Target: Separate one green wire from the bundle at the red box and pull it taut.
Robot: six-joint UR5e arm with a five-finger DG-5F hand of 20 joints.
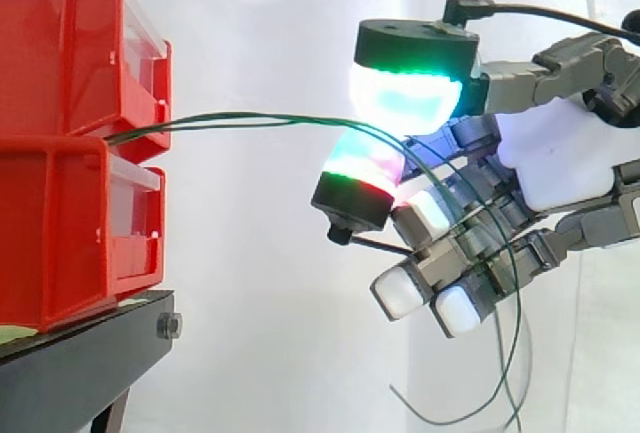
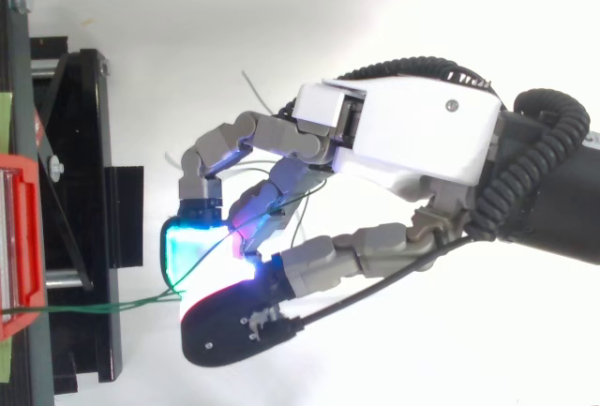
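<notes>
Green wires (image 1: 250, 118) run nearly level from the stacked red bins (image 1: 60, 103), which stand well apart ahead of our fingers (image 1: 405, 101). The hand (image 1: 560, 158) grips them, pinched between two glowing pads. Past the fingers, we see the loose ends droop in loops.
</notes>
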